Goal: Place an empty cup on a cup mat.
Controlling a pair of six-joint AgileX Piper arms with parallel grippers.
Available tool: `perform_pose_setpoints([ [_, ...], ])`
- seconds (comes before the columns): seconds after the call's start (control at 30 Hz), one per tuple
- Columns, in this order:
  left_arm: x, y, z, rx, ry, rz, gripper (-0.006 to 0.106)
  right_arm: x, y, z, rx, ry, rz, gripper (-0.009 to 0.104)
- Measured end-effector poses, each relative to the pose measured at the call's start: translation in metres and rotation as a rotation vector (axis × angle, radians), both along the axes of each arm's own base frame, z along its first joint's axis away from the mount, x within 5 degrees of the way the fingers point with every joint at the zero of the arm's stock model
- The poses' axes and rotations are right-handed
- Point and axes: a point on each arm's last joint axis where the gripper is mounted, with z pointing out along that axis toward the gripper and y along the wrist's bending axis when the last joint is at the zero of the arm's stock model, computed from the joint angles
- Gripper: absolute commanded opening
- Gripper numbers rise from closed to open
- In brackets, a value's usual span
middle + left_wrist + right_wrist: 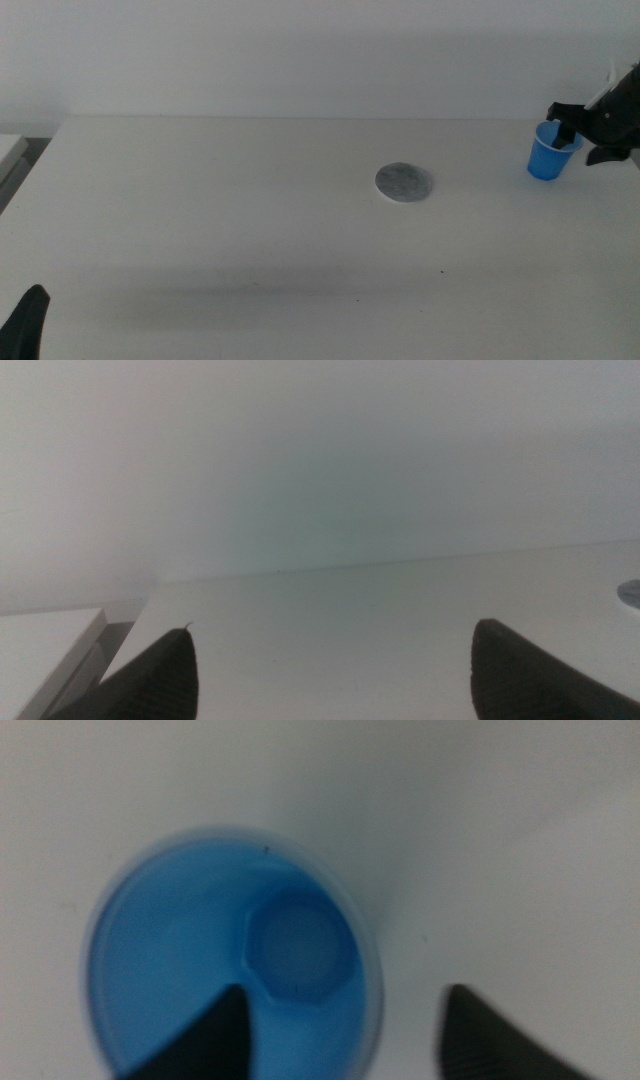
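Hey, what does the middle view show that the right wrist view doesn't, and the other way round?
Only the middle view shows the cup mat lying apart from the cup on the table, and the waiting left gripper at the bottom edge. Only the right wrist view looks down into the cup, showing it empty. Both show the blue cup upright with the closing right gripper at its rim, one jaw inside.
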Motion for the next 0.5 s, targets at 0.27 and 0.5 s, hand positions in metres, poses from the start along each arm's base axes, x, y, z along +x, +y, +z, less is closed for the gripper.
perform_pose_setpoints([
  [0.27,0.0,0.0,0.0,0.0,0.0,0.0,0.094,0.005,0.012,0.007,0.021,-0.046,0.037,-0.002],
  [0.5,0.0,0.0,0.0,0.0,0.0,0.0,0.094,-0.004,0.081,0.056,0.019,-0.128,0.188,-0.002],
])
